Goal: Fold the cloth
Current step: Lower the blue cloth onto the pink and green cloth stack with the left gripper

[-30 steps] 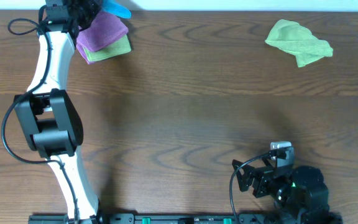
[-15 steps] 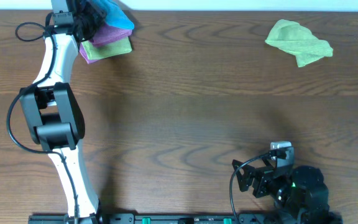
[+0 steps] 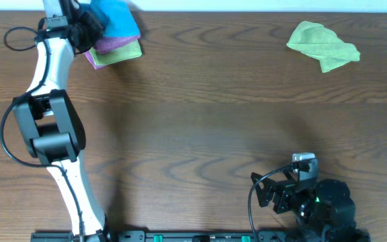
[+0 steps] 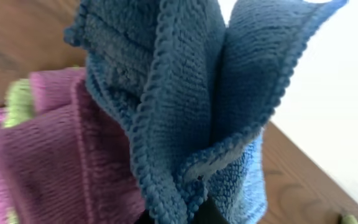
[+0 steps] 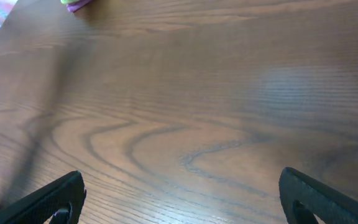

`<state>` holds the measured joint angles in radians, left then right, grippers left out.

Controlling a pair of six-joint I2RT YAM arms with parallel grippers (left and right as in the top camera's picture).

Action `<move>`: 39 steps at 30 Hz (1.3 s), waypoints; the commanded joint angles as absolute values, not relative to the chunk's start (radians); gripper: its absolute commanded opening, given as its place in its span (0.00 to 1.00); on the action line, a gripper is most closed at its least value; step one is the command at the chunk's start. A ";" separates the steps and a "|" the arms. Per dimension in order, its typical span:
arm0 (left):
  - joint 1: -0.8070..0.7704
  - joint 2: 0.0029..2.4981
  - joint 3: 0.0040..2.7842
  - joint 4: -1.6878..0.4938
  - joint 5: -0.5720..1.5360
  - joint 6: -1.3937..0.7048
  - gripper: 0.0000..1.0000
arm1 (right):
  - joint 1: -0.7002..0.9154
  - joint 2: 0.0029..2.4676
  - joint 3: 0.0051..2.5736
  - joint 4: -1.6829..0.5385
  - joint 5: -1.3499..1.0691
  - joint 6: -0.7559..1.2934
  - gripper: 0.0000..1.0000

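Note:
The sky-blue cloth (image 3: pixel 116 18) lies bunched on a purple cloth (image 3: pixel 111 43) at the table's far left corner. My left gripper (image 3: pixel 89 20) is shut on the blue cloth's near edge. In the left wrist view the blue cloth (image 4: pixel 185 93) stands up in folds from the pinch at my left gripper (image 4: pixel 176 218), with the purple cloth (image 4: pixel 48 155) behind it. My right gripper (image 5: pixel 182 202) stands open well above bare wood at the front right, its dark fingertips (image 5: pixel 48 199) wide apart with nothing between them.
A light green cloth (image 3: pixel 116 55) lies under the purple one, showing at its edge. Another light green cloth (image 3: pixel 322 45) lies crumpled at the far right. The right arm's base (image 3: pixel 314 202) sits at the front right.
My left gripper has carried the blue cloth from beyond the table's far edge onto the purple cloth, covering more of it. The right arm has not moved.

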<state>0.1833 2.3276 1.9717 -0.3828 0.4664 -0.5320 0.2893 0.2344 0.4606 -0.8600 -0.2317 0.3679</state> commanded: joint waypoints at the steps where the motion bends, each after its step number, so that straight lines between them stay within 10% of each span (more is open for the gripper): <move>1: 0.199 2.329 1.995 -0.408 0.461 -0.492 0.05 | 0.281 0.228 0.459 -0.861 -0.233 0.381 0.99; 22: 0.221 2.328 1.995 -0.525 0.463 -0.388 0.23 | 0.281 0.228 0.459 -0.861 -0.233 0.381 0.99; 39: 0.285 2.254 1.995 -0.579 0.466 -0.335 0.58 | 0.281 0.228 0.459 -0.861 -0.233 0.381 0.99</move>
